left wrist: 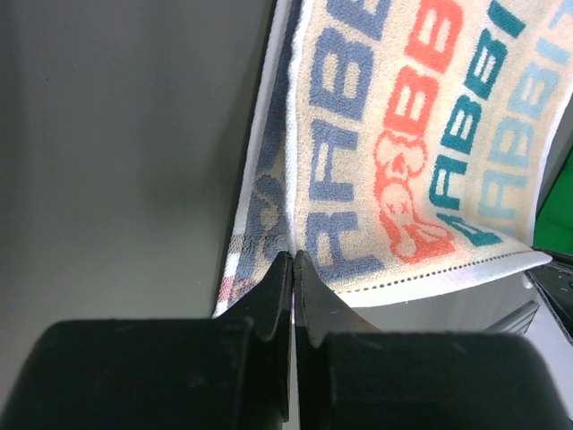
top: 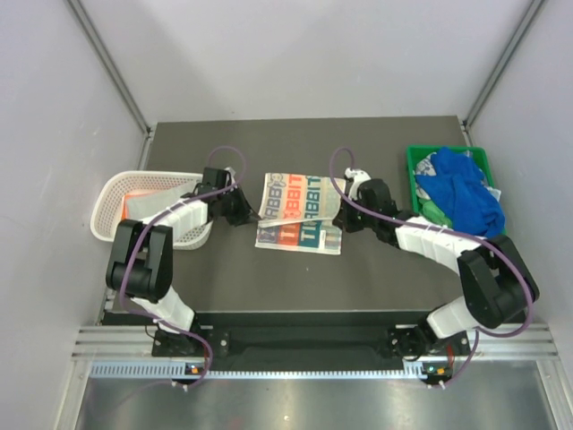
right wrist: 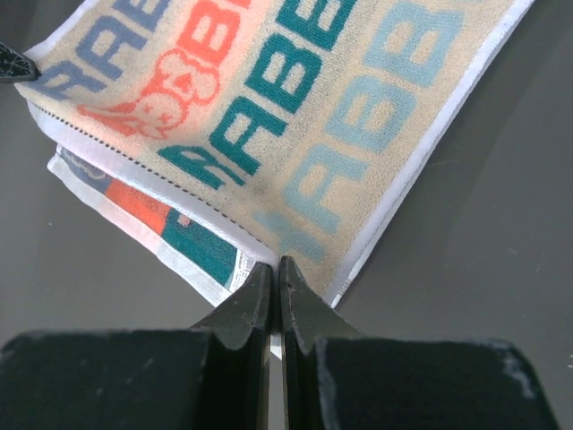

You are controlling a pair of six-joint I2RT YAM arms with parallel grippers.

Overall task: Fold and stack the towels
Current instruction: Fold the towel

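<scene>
the lettered towel (top: 300, 213) lies folded on the dark table (top: 269, 287), straight between my two claws. my left claw (left wrist: 293, 260) has its fingers pressed together on the towel's edge, and my right claw (right wrist: 275, 267) pinches the opposite edge in the same way. to the outer side of my right claw, the blue towel (top: 467, 193) sits in the green bin (top: 412, 161). outside my left claw, the orange towel (top: 139, 199) is in the white basket (top: 107, 210).

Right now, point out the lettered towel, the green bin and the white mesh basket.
lettered towel (top: 300, 208), top external view, middle of its printed face.
green bin (top: 413, 179), top external view, its left wall.
white mesh basket (top: 107, 208), top external view, its left wall.
</scene>
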